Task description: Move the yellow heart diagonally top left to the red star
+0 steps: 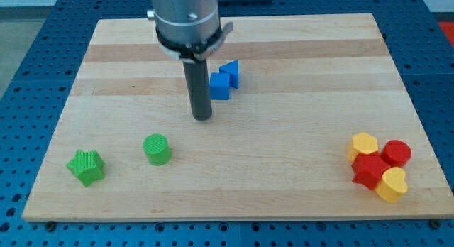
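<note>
The yellow heart [392, 184] lies at the view's bottom right, touching the lower right side of the red star [369, 169]. A yellow hexagon [363, 145] sits at the star's top left and a red cylinder [396, 153] at its top right. My tip [203, 117] rests on the board near the middle, far to the left of this cluster. It is just below and left of the blue cube [220, 84].
A blue triangle block [231, 72] touches the blue cube at its upper right. A green cylinder [157, 149] and a green star [86, 167] lie at the view's bottom left. The wooden board [284, 133] ends close to the yellow heart at the bottom right.
</note>
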You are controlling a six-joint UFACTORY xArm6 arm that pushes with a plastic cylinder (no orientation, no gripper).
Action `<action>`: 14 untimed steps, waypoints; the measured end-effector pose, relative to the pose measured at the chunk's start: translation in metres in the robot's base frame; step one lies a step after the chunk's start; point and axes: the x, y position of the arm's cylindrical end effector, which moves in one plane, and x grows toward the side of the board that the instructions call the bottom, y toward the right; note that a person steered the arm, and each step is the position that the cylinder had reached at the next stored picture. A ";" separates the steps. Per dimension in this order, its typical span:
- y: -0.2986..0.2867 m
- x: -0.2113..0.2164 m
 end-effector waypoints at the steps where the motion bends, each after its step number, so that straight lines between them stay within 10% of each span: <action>1: 0.044 0.004; 6: 0.342 0.034; 11: 0.347 0.146; 14: 0.303 0.136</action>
